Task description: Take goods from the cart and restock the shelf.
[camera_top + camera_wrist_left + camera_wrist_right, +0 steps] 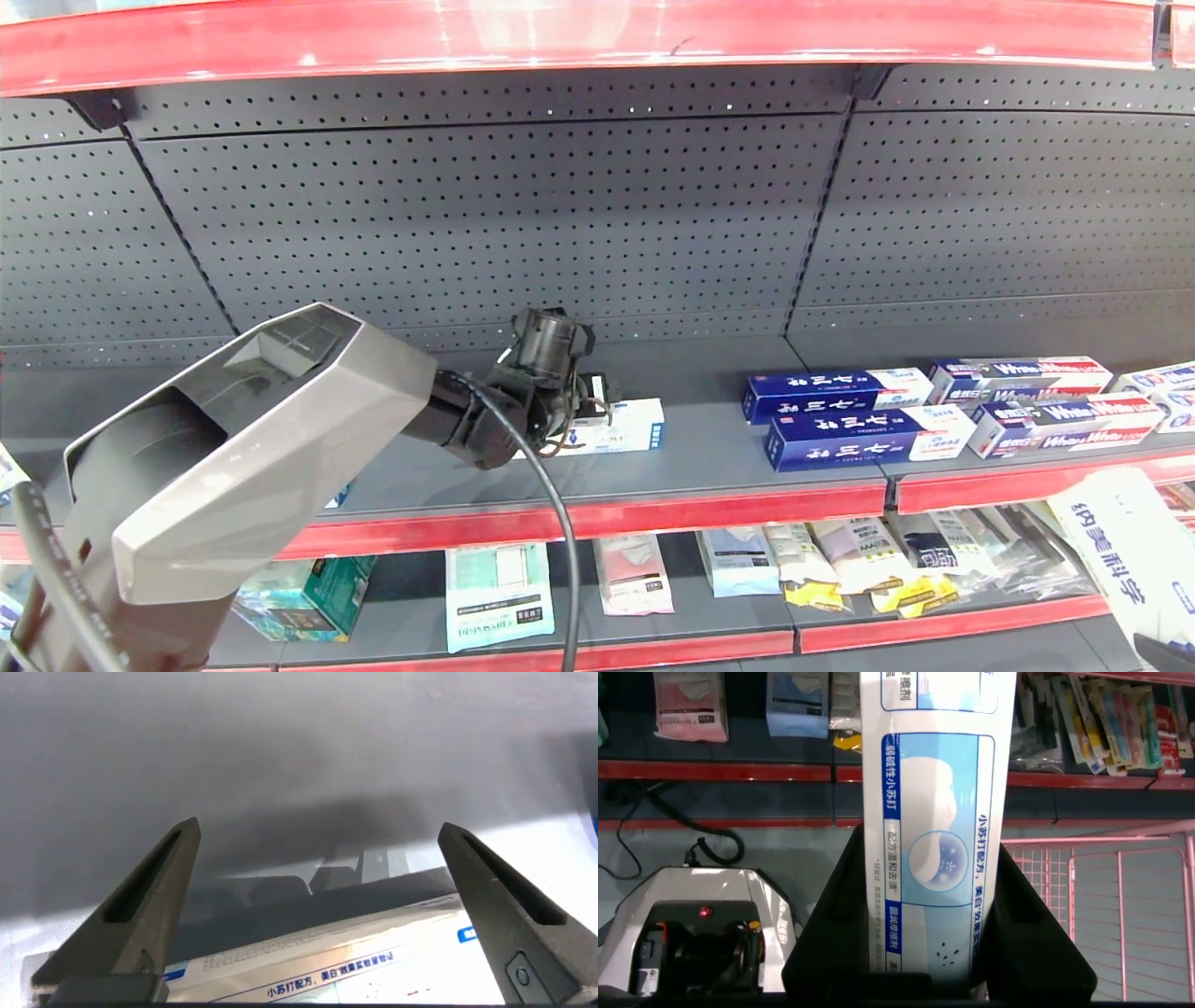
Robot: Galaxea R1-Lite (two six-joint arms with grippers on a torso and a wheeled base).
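On the middle shelf point(709, 467) lies a white and blue toothpaste box point(627, 426). My left gripper point(586, 399) hovers right over it, open. In the left wrist view the gripper point(320, 826) has its two fingers point(149, 915) spread wide on either side of the box point(355, 961), which rests flat on the shelf. My right gripper point(938, 952) is shut on a second white and blue box point(934, 812). That box point(1125, 551) shows at the lower right of the head view, in front of the lower shelf.
Blue toothpaste boxes point(845, 411) and white, blue and red ones point(1046, 401) lie on the right of the middle shelf. Several packets point(635, 571) fill the lower shelf. A pink wire cart point(1120, 905) stands beside my right arm.
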